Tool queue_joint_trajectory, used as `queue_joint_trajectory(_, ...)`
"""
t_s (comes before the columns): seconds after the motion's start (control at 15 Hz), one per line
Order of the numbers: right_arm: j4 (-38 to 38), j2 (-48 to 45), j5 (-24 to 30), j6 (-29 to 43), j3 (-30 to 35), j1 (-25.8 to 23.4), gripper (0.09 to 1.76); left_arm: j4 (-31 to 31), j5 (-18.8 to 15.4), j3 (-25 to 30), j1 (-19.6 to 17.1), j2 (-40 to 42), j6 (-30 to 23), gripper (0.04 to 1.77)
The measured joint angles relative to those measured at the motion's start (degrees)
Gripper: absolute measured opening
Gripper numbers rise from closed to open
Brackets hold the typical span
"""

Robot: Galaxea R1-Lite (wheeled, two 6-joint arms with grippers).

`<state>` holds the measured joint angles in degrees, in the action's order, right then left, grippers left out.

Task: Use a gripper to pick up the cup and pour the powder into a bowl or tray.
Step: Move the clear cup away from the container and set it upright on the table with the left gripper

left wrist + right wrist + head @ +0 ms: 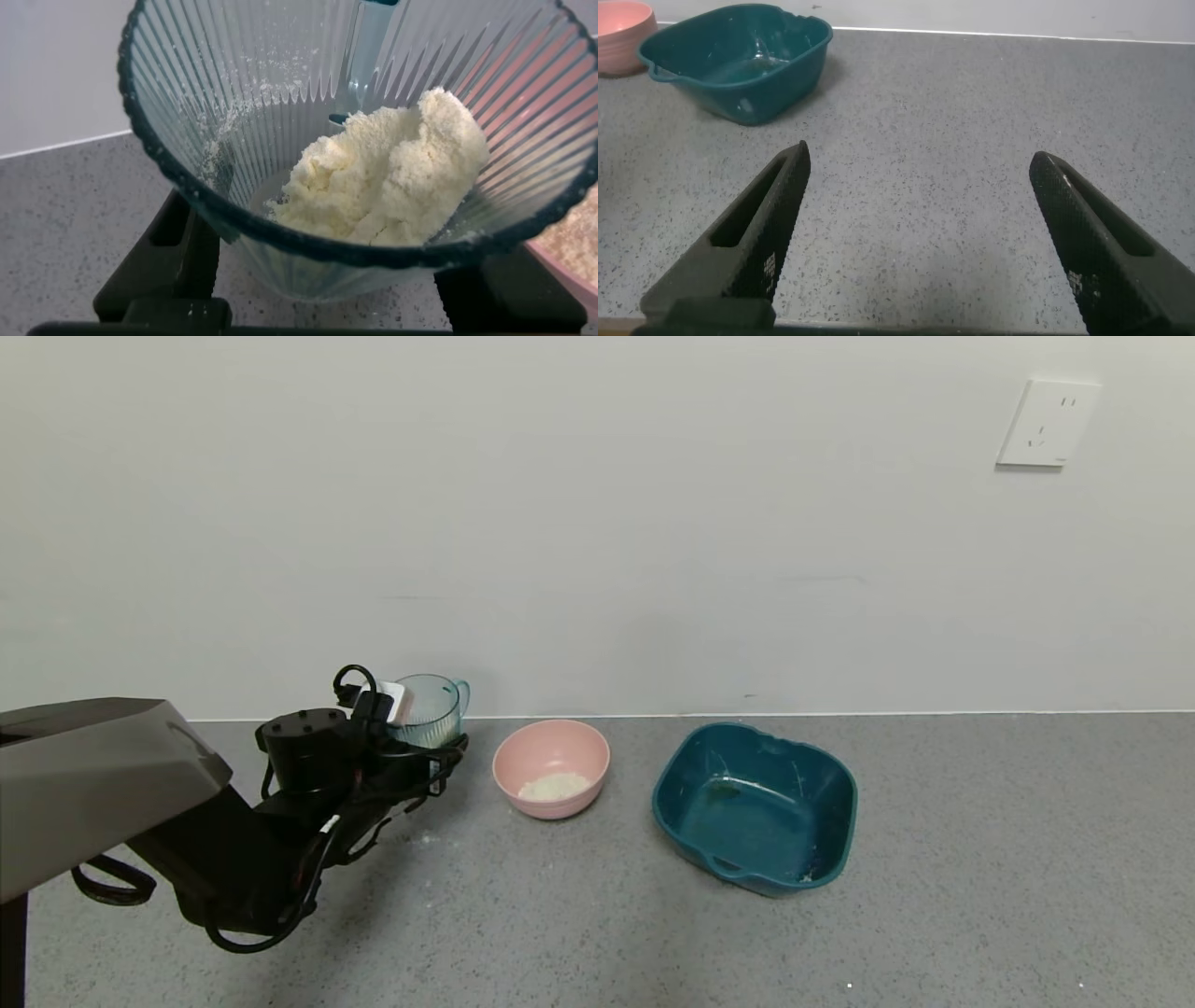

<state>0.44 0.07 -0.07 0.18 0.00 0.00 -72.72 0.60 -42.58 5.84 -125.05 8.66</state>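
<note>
My left gripper point(437, 753) is shut on the ribbed blue-green cup point(429, 707), its fingers point(176, 254) on either side of the cup's lower body. The cup point(280, 84) is held at the table's back left, close to the wall. A heap of off-white powder point(388, 173) lies piled to one side inside it. The pale pink bowl point(551, 747) stands just right of the cup and holds a little powder point(555, 786). My right gripper point(920, 157) is open and empty over bare table; it is out of the head view.
A dark teal squarish tray point(756, 803) with handles stands right of the pink bowl; it also shows in the right wrist view point(738, 65). The white wall runs along the table's back edge, with a socket point(1046, 422) high on the right.
</note>
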Motion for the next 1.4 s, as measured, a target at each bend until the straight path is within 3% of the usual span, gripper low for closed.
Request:
queue_joint_trajectory(0.33,0.0,0.0,0.0,0.0,0.0,0.0,1.71,0.0,-0.1,-0.2,0.2,-1.7,-4.3,1.28)
queue_joint_trajectory(1.4,0.0,0.0,0.0,0.0,0.0,0.0,1.71,0.7,0.3,-3.5,0.0,-8.0,-7.2,1.28)
